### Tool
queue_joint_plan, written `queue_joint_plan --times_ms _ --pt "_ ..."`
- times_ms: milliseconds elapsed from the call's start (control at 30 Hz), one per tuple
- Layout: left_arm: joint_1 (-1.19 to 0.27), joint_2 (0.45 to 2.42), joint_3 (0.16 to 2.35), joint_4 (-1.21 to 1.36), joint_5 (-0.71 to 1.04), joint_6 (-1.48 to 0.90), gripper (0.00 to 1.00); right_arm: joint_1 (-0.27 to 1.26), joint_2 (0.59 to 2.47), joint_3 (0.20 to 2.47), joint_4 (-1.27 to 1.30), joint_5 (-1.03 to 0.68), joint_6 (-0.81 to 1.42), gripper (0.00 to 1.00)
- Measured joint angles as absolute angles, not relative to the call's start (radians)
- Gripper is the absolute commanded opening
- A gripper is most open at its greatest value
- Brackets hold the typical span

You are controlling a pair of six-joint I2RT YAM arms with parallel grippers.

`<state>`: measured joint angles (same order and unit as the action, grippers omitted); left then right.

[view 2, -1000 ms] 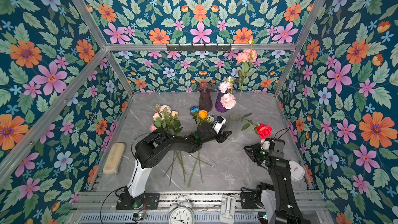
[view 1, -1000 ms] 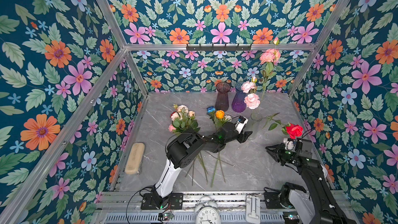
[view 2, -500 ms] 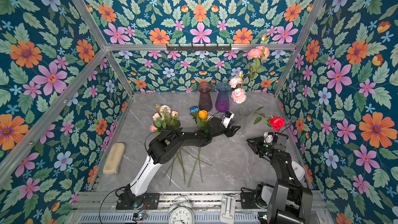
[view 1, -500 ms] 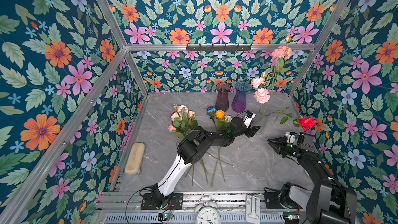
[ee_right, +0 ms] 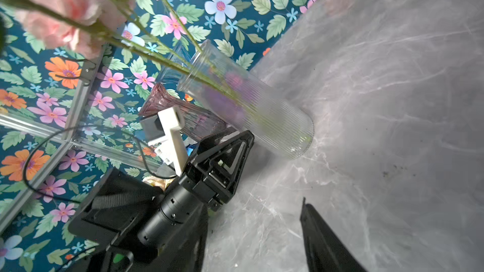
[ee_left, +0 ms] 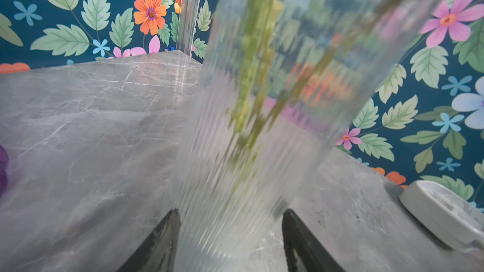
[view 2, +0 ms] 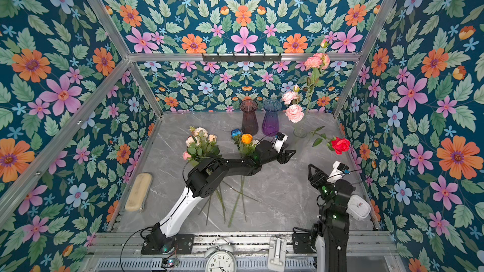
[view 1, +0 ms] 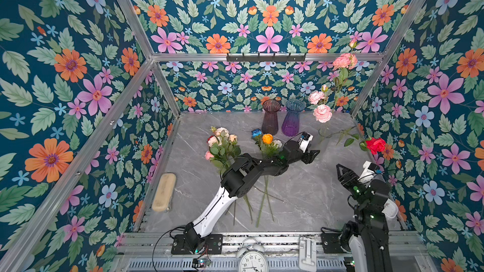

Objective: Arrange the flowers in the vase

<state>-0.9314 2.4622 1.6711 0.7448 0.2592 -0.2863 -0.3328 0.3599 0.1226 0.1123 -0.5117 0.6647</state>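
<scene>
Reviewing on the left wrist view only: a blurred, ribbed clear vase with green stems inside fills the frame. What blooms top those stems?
Observer: Pink carnations stand tall, and a red rose leans out low to the right.
Operator: Is the right gripper holding that rose?
Observer: No, the right gripper is open and apart from it, nearer the front.
Operator: Any flowers lying loose?
Observer: Yes: a pale peach bunch and a bunch with an orange rose lie on the table.

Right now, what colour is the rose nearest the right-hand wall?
Red; the rose shows best in a top view.
</scene>
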Motion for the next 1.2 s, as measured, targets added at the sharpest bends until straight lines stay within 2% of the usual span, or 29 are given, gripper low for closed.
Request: queue_joint_plan --times_ms 67,200,400,533,700,767,833,1033,1200 --pt "-0.931 2.473 1.692 0.743 0.259 -0.302 0.64 -0.322 0.360 0.086 0.160 -0.493 0.645 0.64" --pt "-0.925 2.491 1.720 0.741 0.266 -0.313 0.64 -0.313 0.476 0.087 0.234 -0.461 0.633 0.60" --pt "-0.913 2.503 1.724 0.758 0.267 -0.338 0.66 -0.294 0.757 0.140 0.373 -0.467 0.636 0.60" --pt "-0.910 2.439 1.601 0.816 0.273 -0.341 0.67 -0.246 0.899 0.188 0.434 -0.477 0.620 0.60" --pt "-0.910 2.312 1.424 0.895 0.284 -0.340 0.67 -0.085 0.989 0.268 0.450 -0.421 0.556 0.62" --pt "-0.909 2.249 1.343 0.920 0.286 -0.343 0.67 -0.043 1.023 0.308 0.431 -0.381 0.540 0.58" --pt "-0.905 2.189 1.266 0.948 0.293 -0.366 0.66 -0.032 1.056 0.337 0.413 -0.324 0.542 0.54" --pt "-0.893 2.016 1.030 1.018 0.315 -0.422 0.66 0.029 1.118 0.363 0.373 -0.151 0.572 0.54" --pt "-0.896 1.891 0.887 1.059 0.338 -0.451 0.66 0.032 1.217 0.361 0.450 -0.094 0.624 0.55"
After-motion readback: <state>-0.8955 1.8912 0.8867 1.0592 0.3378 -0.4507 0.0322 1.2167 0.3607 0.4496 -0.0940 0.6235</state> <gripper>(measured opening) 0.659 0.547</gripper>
